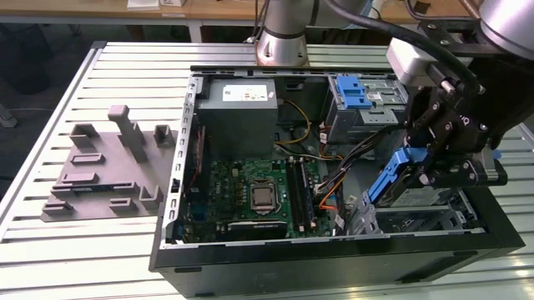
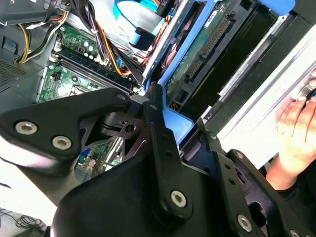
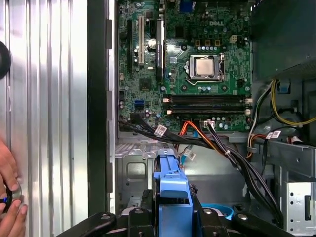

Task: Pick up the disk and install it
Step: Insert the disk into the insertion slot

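Note:
In the exterior view the disk (image 1: 399, 186), silver-grey with blue rails, hangs tilted and on edge over the metal drive bay (image 1: 421, 220) at the front corner of the open computer case (image 1: 334, 253), on the exterior view's right. My gripper (image 1: 427, 176) is shut on it from above. Both wrist views look along the disk: its blue rail (image 3: 173, 186) stands between my black fingers (image 3: 143, 217), and its connector edge (image 2: 207, 45) points into the case. Whether the disk touches the bay is hidden by the gripper.
Inside the case lie the green motherboard (image 1: 259, 194), a grey power-supply box (image 1: 242, 107), cable bundles (image 3: 232, 153) and an upper cage with a blue latch (image 1: 361, 94). A grey moulded fixture (image 1: 109, 169) sits on the slatted table. A person's hand (image 3: 9, 197) rests beside the case.

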{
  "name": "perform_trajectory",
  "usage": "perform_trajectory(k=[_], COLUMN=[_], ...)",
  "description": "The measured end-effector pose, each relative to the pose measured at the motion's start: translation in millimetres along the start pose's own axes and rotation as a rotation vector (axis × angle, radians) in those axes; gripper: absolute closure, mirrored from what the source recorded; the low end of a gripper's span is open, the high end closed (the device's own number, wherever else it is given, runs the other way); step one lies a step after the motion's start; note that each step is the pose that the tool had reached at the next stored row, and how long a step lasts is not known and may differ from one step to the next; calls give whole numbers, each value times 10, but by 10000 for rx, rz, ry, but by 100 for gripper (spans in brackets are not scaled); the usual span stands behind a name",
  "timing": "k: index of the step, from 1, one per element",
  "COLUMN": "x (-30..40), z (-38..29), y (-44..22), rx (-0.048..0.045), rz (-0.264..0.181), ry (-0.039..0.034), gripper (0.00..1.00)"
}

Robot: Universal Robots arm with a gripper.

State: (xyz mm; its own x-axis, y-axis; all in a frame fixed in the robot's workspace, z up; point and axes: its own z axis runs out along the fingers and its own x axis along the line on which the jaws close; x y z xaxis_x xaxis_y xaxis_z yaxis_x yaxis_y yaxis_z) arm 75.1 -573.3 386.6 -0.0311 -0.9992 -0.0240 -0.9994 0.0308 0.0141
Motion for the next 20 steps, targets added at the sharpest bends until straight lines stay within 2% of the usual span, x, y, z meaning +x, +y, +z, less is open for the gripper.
perform_trajectory(k=[20], x=[6], z=[269], y=[-4], rx=[0], rz=[0], ry=[-2], gripper=[64])
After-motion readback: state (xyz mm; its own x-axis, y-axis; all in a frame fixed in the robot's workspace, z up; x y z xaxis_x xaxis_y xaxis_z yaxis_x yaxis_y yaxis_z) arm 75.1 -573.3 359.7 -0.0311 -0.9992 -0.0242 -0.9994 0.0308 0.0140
